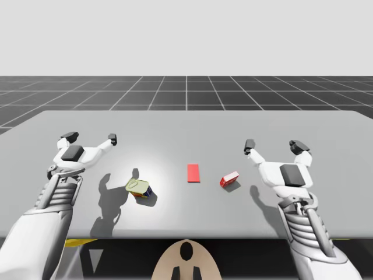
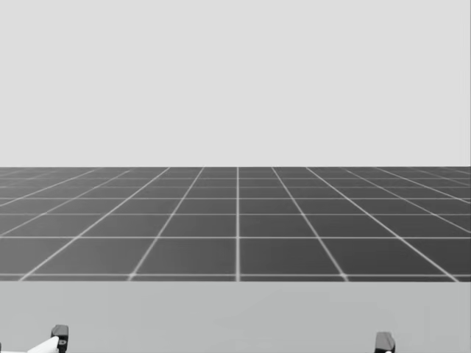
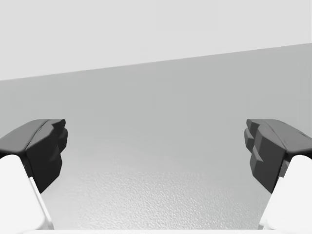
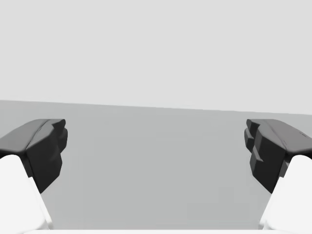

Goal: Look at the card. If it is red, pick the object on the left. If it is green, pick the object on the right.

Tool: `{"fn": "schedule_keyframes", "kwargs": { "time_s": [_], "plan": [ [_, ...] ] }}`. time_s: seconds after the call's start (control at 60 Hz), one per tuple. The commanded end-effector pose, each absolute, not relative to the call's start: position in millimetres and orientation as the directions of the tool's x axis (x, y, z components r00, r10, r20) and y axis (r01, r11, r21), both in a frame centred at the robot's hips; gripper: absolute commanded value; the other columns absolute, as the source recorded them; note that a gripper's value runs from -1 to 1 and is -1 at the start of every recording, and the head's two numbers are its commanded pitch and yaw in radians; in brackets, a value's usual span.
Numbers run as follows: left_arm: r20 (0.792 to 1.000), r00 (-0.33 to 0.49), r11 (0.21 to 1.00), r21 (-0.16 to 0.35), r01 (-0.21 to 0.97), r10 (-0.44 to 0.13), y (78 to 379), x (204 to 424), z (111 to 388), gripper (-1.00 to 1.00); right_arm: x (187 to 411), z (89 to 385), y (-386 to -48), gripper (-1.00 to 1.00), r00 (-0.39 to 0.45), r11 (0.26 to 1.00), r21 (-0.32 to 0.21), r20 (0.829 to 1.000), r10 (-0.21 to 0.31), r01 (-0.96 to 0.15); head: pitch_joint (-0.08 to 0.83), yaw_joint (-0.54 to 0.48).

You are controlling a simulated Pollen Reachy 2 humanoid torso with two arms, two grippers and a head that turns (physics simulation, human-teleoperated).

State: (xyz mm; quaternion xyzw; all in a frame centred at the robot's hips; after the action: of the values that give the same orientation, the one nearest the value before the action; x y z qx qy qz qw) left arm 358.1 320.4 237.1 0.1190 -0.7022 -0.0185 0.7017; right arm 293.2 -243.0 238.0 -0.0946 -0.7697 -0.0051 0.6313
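A flat red card (image 1: 193,172) lies at the middle of the grey table (image 1: 186,125). Left of it sits a low can (image 1: 139,188) with a pale yellow lid and a blue and red side. Right of the card lies a small red box (image 1: 229,179). My left gripper (image 1: 91,138) hangs open over the table's left part, well behind and left of the can. My right gripper (image 1: 274,144) is open too, behind and right of the red box. In each wrist view the fingers (image 3: 41,148) (image 4: 41,148) stand wide apart over bare table.
The table's far edge (image 2: 235,283) crosses the head view, with dark gridded floor beyond. Two fingertips (image 2: 60,334) (image 2: 384,342) poke up at that view's lower edge.
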Motion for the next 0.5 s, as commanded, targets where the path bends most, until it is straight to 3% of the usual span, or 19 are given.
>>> {"fn": "schedule_keyframes", "kwargs": {
  "time_s": [0.017,0.15,0.5],
  "plan": [
    [0.98,0.012,0.97,0.196,-0.141,-0.196,320.0,357.7,236.8,-1.0,290.5,236.2,-238.0,-1.0,-0.192,0.982,-0.078,0.975,0.111,0.173,0.002,0.01],
    [0.981,0.013,0.971,0.193,-0.144,-0.193,320.5,357.6,237.5,-1.0,290.0,239.5,-238.4,-1.0,-0.186,0.988,-0.086,0.976,0.109,0.127,0.051,0.0],
    [0.979,0.017,0.969,0.205,-0.14,-0.204,320.4,358.3,238.6,-1.0,293.8,237.2,-239.4,-1.0,-0.184,0.982,-0.106,0.974,0.134,0.154,0.411,0.01]
  ]
}}
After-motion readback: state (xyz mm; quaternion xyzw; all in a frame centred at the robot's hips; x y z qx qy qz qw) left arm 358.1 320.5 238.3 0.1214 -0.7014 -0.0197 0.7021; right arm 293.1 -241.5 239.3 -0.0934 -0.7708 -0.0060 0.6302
